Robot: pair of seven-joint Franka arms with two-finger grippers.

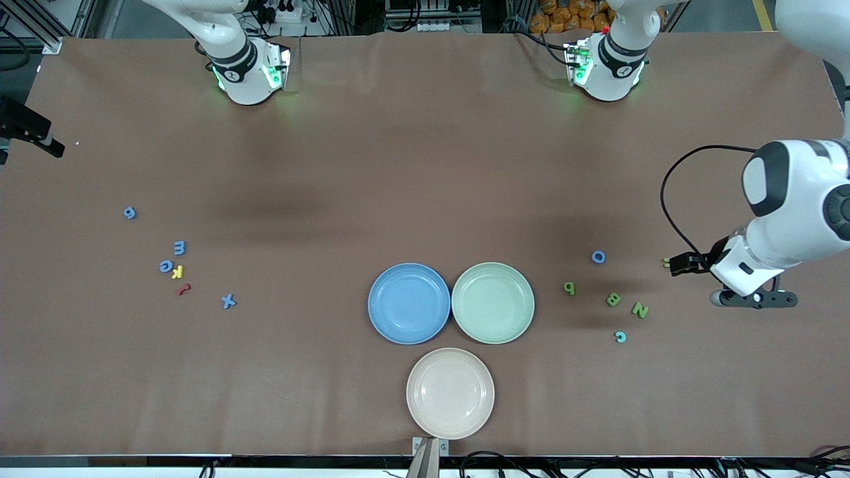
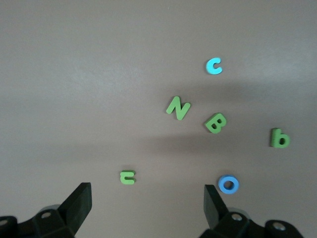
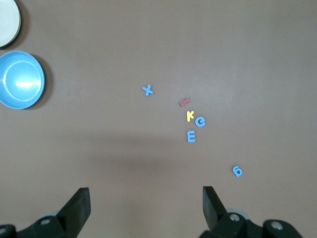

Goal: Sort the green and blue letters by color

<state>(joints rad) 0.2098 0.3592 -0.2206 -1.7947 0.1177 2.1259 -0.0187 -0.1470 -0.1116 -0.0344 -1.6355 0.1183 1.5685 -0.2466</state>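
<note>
At the left arm's end lie a blue O, green p, green B, green N, a light blue c and a small green piece. My left gripper hangs open and empty over the table beside them; in its wrist view the small green piece is closest. At the right arm's end lie a blue 6, E, G and X. My right gripper is open, empty and high above them.
A blue plate and a green plate stand side by side mid-table, with a beige plate nearer the front camera. A yellow K and a red squiggle lie among the blue letters.
</note>
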